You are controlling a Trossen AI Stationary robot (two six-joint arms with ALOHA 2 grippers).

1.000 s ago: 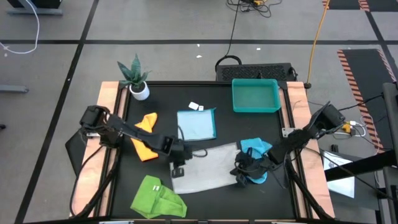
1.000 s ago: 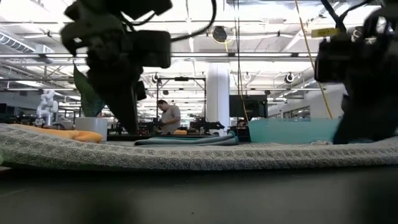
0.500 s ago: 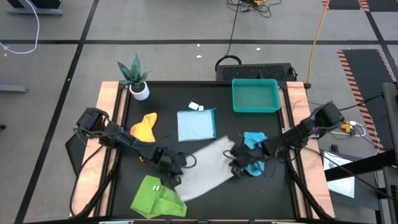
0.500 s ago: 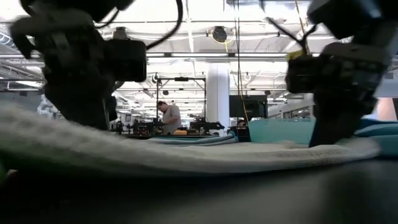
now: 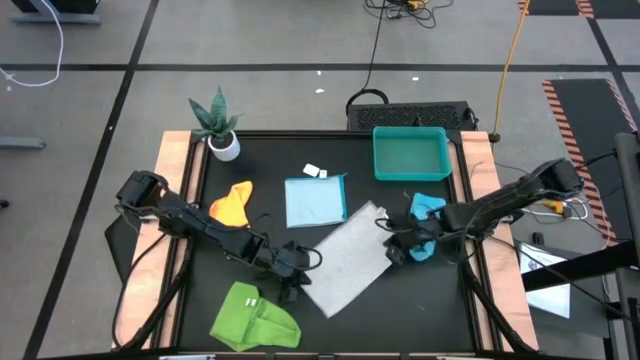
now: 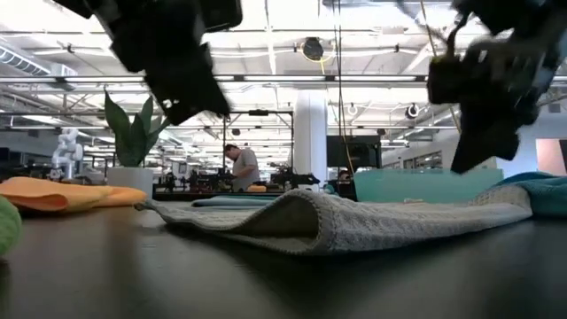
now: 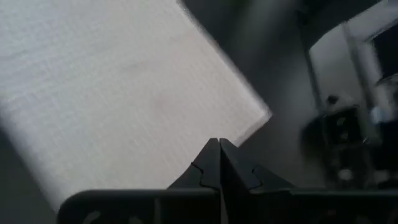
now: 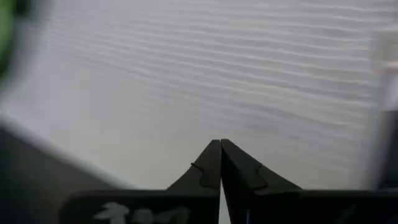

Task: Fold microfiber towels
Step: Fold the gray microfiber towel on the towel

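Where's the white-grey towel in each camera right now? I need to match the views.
High: white-grey towel at table centre, lying diagonally between both grippers.
Low: the grey ridge across the middle.
Left wrist: fills the upper left.
Right wrist: fills most of the frame.
Shared landmark: teal tray, behind the towel in low view.

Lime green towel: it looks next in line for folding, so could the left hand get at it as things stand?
Probably yes. The left hand, shut, sits at the white-grey towel's corner, right beside the lime green towel, with only bare table between them.
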